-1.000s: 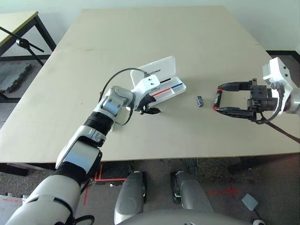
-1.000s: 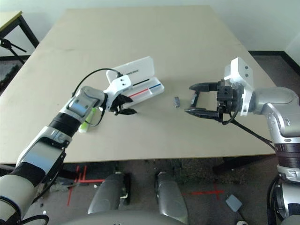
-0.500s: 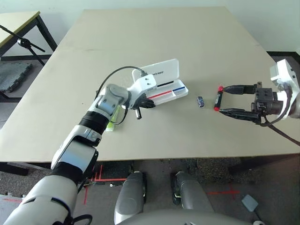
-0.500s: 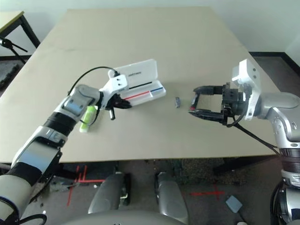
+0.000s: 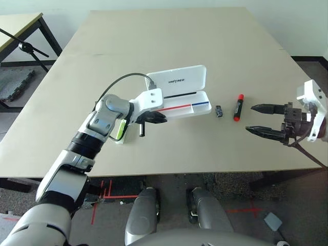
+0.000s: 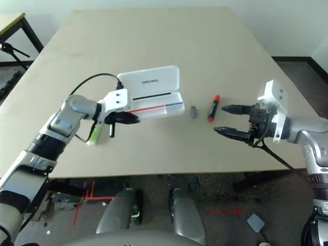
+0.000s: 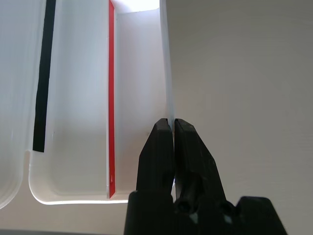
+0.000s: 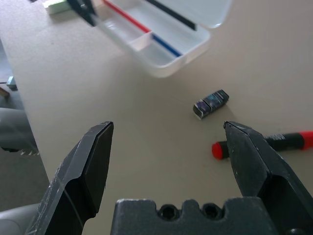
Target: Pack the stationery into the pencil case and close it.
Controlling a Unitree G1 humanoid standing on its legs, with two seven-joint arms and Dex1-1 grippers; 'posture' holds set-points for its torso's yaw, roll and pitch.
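While the left gripper [image 7: 173, 120] pinched the near wall of the open pencil case [image 5: 193, 109], the right gripper [image 5: 248, 118], wide and empty, stood near the black marker [image 5: 239, 108] lying on the table [image 5: 195, 148]. A clean pick likely called for 1 steady case and 2 fingertips centred across the barrel.

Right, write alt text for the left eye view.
An open, empty white pencil case on a table, the robot's left end effector gripping its near edge. To its right lie a small dark piece and a red-capped black marker, near the open right end effector; left, a partly hidden green highlighter.
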